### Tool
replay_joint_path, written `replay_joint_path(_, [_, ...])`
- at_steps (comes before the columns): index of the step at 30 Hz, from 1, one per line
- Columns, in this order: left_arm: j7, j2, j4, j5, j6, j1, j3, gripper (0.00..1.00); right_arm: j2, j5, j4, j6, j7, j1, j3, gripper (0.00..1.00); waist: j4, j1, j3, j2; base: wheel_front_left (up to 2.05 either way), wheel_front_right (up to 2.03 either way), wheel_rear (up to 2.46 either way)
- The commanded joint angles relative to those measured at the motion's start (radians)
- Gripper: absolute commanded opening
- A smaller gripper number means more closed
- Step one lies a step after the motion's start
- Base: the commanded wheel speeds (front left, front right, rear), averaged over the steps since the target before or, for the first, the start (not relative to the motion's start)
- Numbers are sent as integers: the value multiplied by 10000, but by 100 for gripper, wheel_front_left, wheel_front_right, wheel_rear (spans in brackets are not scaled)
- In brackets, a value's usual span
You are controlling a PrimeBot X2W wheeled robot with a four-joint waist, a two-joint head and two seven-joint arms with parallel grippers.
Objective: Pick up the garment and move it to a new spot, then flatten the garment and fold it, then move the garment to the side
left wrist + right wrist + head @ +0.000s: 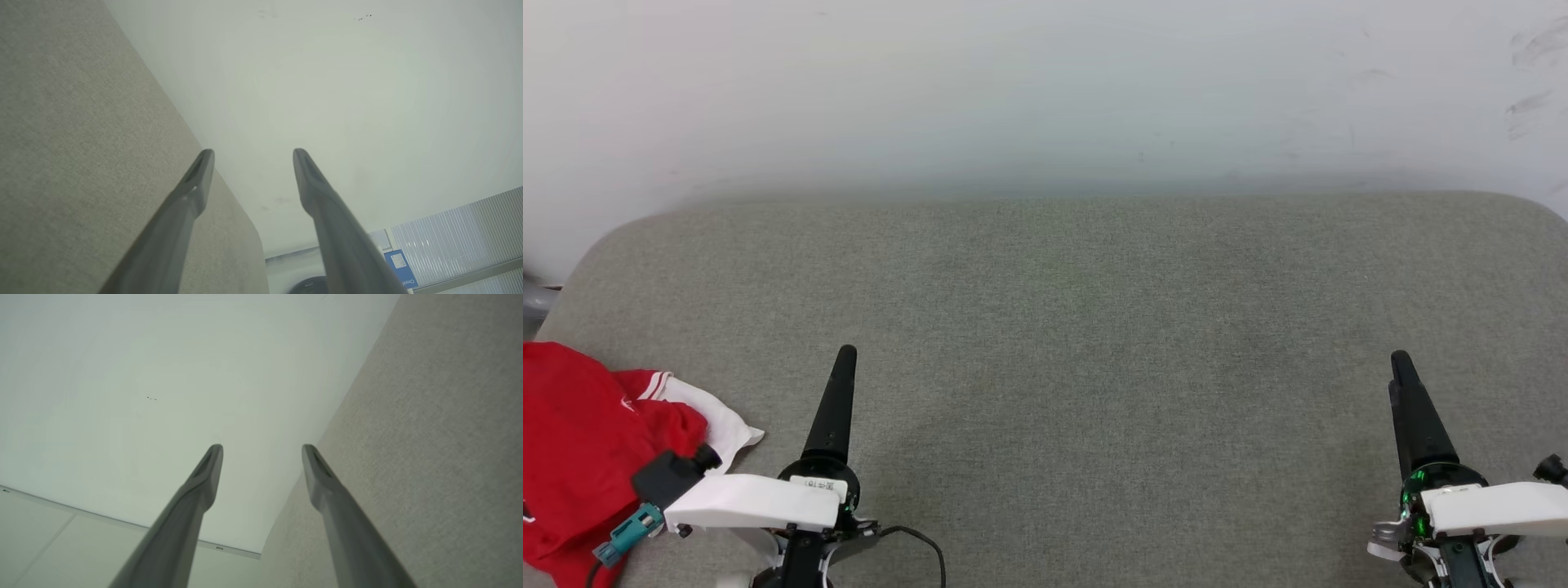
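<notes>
A bare test room: grey fabric-topped table (1094, 327) against a scuffed white wall (1045, 82), blinds (461, 241) nearby.

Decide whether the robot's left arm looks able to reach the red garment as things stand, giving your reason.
Probably yes. The garment lies bunched on the grey cushion beside the left arm, nothing between; the open left pincer points ahead, so it must swing back.
</notes>
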Motion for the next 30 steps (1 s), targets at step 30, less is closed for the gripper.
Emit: replay_joint_path(30, [-1065,818,-532,7148,560,66,-632,100,-31,-8203,-1886,0,34,551,-169,100,-33,0,31,0,0,0,0])
